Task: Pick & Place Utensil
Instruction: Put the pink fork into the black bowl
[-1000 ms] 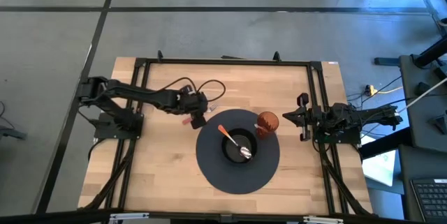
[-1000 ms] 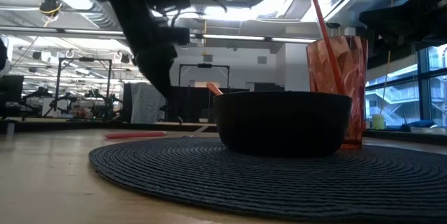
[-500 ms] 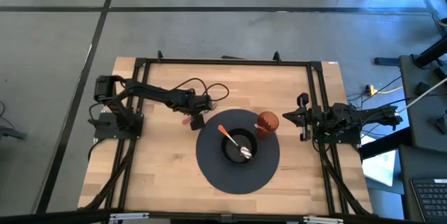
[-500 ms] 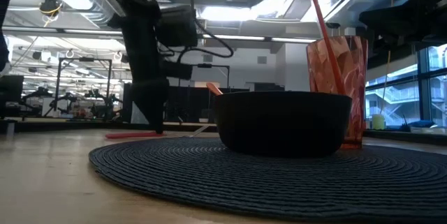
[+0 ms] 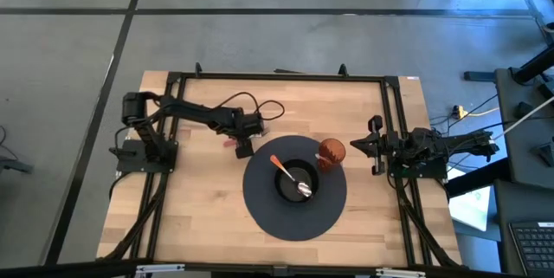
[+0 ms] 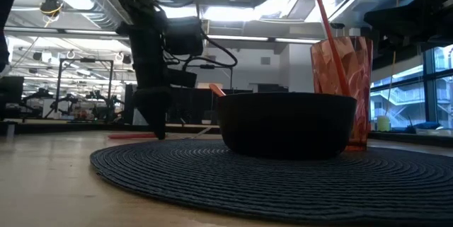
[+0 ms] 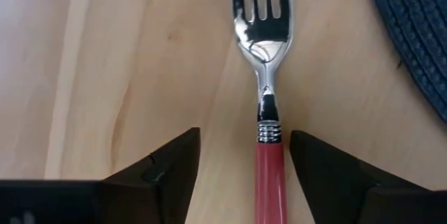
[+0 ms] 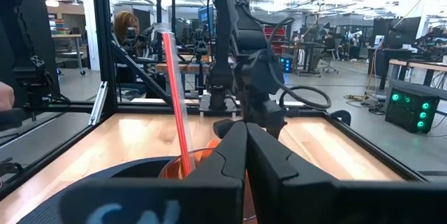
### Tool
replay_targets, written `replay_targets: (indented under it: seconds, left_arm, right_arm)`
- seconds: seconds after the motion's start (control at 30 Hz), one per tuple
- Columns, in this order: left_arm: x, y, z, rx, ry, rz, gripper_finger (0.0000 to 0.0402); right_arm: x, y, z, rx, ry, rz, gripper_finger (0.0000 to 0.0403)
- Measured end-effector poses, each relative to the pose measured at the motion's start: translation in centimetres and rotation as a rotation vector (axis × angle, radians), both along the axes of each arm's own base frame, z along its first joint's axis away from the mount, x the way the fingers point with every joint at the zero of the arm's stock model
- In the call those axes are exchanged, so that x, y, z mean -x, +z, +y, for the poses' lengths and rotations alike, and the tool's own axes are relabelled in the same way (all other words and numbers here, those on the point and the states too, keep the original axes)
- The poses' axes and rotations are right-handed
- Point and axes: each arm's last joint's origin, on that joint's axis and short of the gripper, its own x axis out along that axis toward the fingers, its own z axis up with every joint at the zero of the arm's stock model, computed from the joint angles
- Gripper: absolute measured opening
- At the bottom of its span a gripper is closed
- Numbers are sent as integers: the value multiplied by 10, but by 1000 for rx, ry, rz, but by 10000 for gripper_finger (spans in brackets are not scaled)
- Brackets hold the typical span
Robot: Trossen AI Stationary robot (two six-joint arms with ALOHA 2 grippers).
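The wooden surface [image 5: 190, 217] carries a round dark woven mat [image 5: 294, 217], and on it sits a black bowl [image 5: 290, 184] holding an orange-handled spoon [image 5: 286, 174]. An orange tumbler [image 5: 331, 152] with a straw stands just beside the bowl. The left pincer [image 5: 243, 147] is down at the surface just off the mat's edge, its fingers spread open on either side of a red-handled fork [image 7: 269, 140] — the fork lies flat on the wood, not gripped. The right pincer [image 5: 373, 146] waits closed near the tumbler.
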Motion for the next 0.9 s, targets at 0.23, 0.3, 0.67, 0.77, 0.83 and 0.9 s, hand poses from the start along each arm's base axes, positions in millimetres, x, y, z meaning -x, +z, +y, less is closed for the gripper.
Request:
replay_targets:
  seconds: [0.23, 0.3, 0.67, 0.77, 0.83, 0.9]
  left_arm:
    - [2, -5, 11, 73, 4, 3, 199]
    - [2, -5, 14, 91, 13, -5, 194]
    - [-5, -5, 19, 102, 0, -103, 174]
    - [-5, -6, 19, 104, 10, -104, 168]
    - [-4, -6, 19, 106, 12, -102, 162]
    - [-3, -7, 18, 114, 11, -92, 152]
  right_arm:
    - [0, 0, 0, 0, 0, -1, 10]
    - [0, 0, 0, 0, 0, 0, 10]
    - [0, 0, 0, 1, 0, 0, 10]
    - [0, 0, 0, 0, 0, 0, 10]
    - [0, 0, 0, 0, 0, -1, 10]
    - [0, 0, 0, 0, 0, 0, 10]
